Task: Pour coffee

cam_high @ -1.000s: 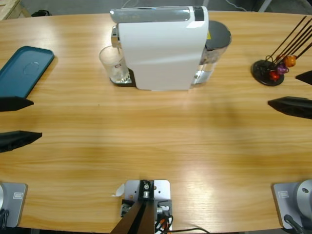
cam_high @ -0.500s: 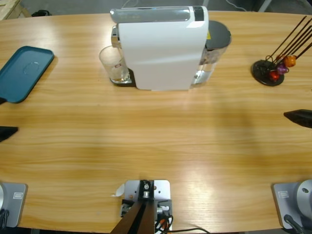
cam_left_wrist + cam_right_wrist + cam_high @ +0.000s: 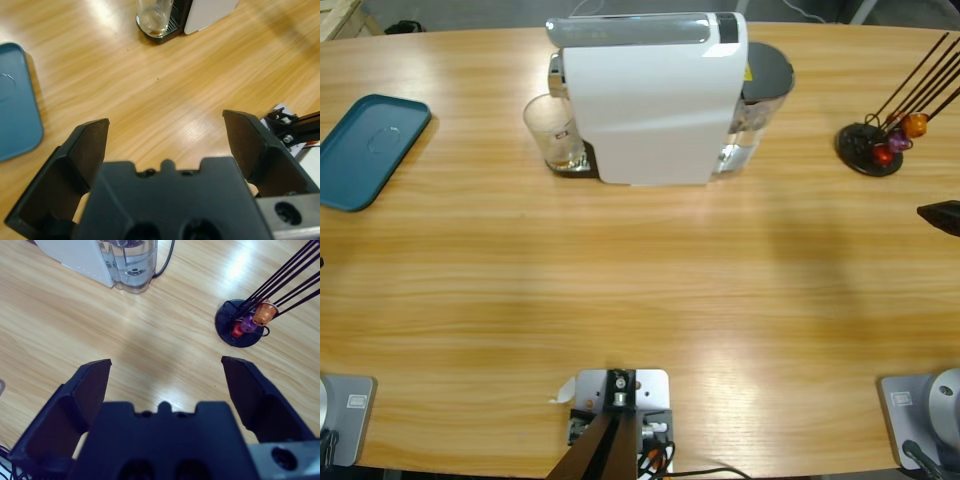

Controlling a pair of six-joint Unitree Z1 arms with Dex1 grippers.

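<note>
We see bare wooden surface between the left gripper's wide-open, empty jaws; far beyond them a clear tumbler holding a little amber coffee stands on the white coffee machine's drip tray, and a teal tray lies off to one side. The right gripper is likewise spread and empty; ahead stand the machine's water tank and a capsule rack with orange, purple and red capsules.

High view: right gripper cut by right edge, only a jaw tip shows. Capsule rack rods run off upper right. Glass top cropped in left wrist view.
</note>
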